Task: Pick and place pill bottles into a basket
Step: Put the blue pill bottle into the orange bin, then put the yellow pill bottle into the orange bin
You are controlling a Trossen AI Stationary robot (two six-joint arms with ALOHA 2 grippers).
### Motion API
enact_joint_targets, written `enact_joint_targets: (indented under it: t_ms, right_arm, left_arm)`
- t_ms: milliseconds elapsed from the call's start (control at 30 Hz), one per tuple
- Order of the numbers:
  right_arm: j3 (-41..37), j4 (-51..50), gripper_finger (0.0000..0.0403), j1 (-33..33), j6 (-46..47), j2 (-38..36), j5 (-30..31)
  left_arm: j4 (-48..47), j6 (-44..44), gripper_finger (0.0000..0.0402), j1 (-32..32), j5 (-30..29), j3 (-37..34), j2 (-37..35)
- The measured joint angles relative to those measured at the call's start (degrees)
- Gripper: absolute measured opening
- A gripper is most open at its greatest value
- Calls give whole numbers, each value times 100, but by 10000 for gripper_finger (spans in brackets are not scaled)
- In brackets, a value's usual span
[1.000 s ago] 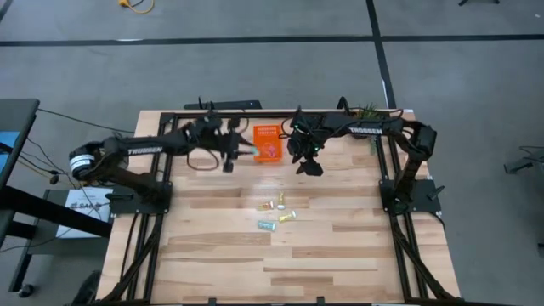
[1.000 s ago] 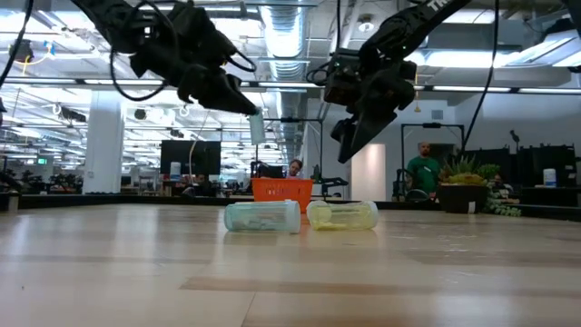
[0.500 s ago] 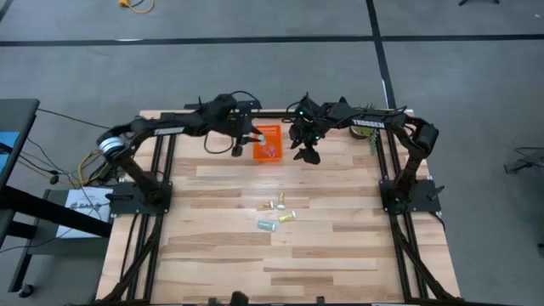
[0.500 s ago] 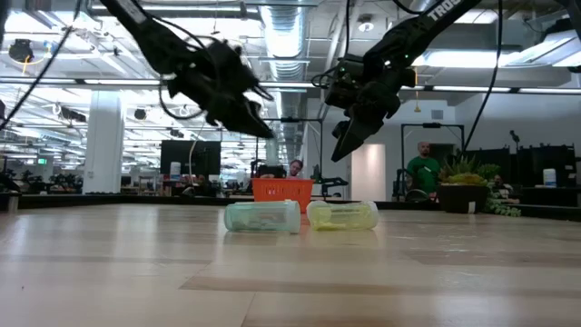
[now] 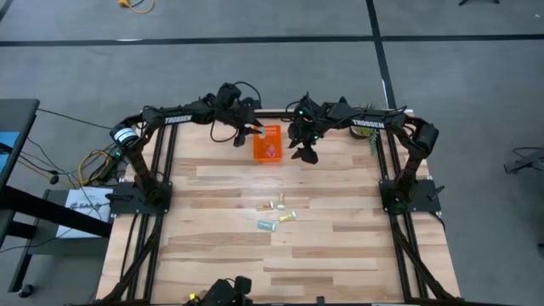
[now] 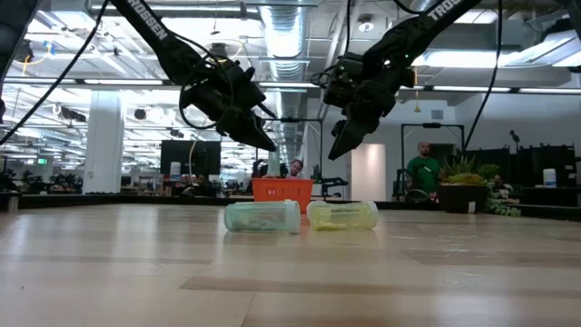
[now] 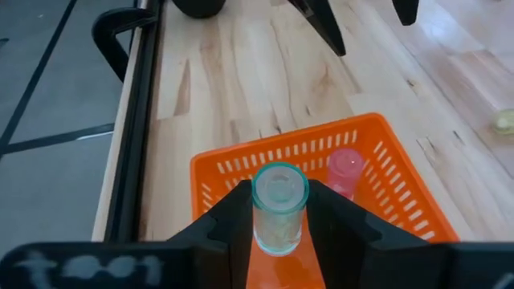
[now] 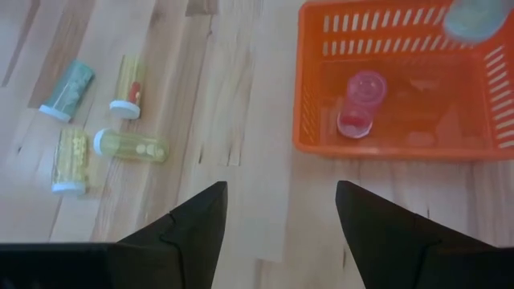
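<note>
My left gripper point(image 5: 252, 133) is shut on a pale teal pill bottle point(image 7: 279, 201) and hangs in the air over the left rim of the orange basket point(image 5: 267, 144). A pinkish-white bottle point(image 7: 345, 167) lies inside the basket. My right gripper point(image 5: 305, 153) is open and empty, in the air just right of the basket. Several bottles lie on their sides mid-table: a teal one point(image 8: 67, 90) and three yellowish ones point(image 8: 130, 88) point(image 8: 132, 145) point(image 8: 71, 159). My left gripper pinches the teal bottle's round body point(image 7: 278, 229) between its two fingers, one on each side. The fingers slant down from the table's left. The bottle's round end point(image 7: 279, 186) sticks out past the fingertips. It is lifted clear, above the basket's rim point(image 7: 265, 152).
A small green potted plant point(image 5: 371, 110) stands at the far right corner. The black frame rail point(image 7: 132, 120) runs along the far edge behind the basket. Bare wood lies near the front edge point(image 5: 280, 272). People show in the room beyond point(image 6: 421, 173).
My left gripper has swung toward the table's far edge and the basket, carrying the teal bottle, and now hangs over the basket's left rim. My right gripper has drawn back a little toward the far edge, still open.
</note>
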Motion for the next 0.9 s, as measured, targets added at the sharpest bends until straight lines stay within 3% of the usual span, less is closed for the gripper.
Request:
enact_joint_targets:
  t_ms: [333, 700, 900]
  right_arm:
    - [0, 40, 226, 74, 142, 0, -7]
    - [0, -28, 226, 189, 138, 0, -9]
    - [0, -84, 226, 428, 112, 0, -11]
  left_arm:
    - [-50, -2, 128, 2, -5, 2, 11]
    - [-99, 18, 135, 0, -81, 2, 11]
    - [-693, 55, 135, -115, -93, 2, -95]
